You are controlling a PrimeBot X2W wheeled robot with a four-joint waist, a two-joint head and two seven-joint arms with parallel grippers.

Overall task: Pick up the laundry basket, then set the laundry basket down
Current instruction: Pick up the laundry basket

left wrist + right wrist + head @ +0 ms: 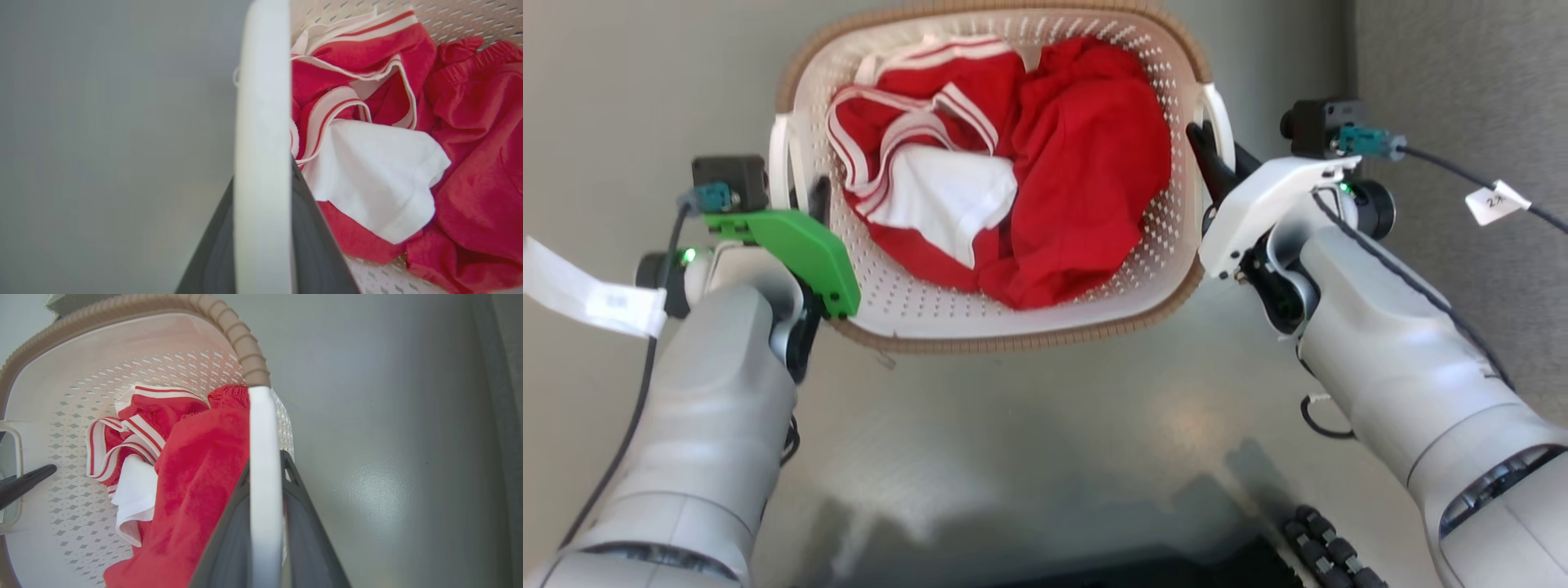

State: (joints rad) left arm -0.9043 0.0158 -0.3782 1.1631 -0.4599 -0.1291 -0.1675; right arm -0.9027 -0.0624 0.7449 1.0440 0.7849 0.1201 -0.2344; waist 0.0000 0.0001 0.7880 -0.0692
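Note:
The laundry basket (907, 306) is cream-white and perforated, with a brown woven rim, and sits between my two arms in the head view. Red clothes (1086, 163) and a white cloth (947, 196) lie inside it. My left gripper (815, 196) is shut on the basket's left white handle (261, 102), one dark finger on each side of the bar. At the other side, my right gripper (1207, 155) clamps the right handle (263, 424) the same way. A left fingertip (24, 484) pokes through the far handle in the right wrist view.
Smooth grey floor (1029, 441) spreads beneath and around the basket. A darker textured strip (1462, 82) runs along the right side. My dark base (1176, 563) shows at the bottom edge. Cables with white tags (1494, 202) hang off both wrists.

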